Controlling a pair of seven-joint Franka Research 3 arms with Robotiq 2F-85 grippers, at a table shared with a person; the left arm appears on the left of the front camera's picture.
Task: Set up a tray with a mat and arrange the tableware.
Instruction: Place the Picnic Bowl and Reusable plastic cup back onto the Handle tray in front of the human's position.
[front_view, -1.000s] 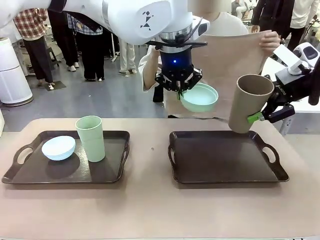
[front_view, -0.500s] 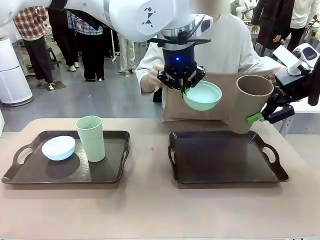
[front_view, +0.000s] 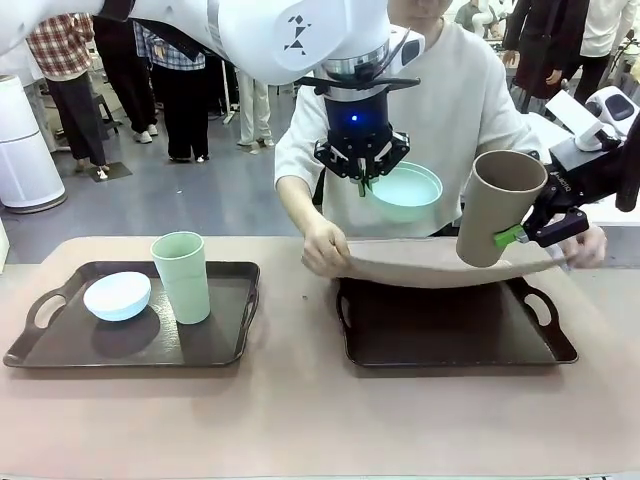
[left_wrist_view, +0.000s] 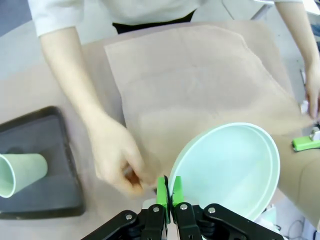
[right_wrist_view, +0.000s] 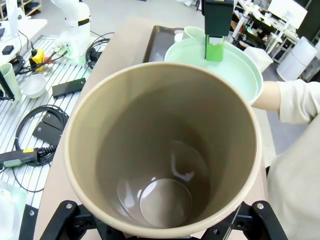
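Brown tumbler (front_view: 500, 205) and mint bowl (front_view: 405, 192) hang gripped above the mat (front_view: 420, 265).

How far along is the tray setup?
Done: nothing sits on the right tray yet. In hand: a person holds the mat just over it; left gripper holds the mint green bowl, right gripper the brown tumbler, both aloft. Left: mat flat, both placed, likely the pale blue bowl and light green tumbler too.

Bright, even indoor light from overhead. Soft shadows fall beneath the pale blue bowl (front_view: 117, 296) and light green tumbler (front_view: 181, 277). The person's hand (left_wrist_view: 117, 160) is motion-blurred. Wide-angle distortion enlarges the brown tumbler (right_wrist_view: 165, 165); faint glare marks its base.
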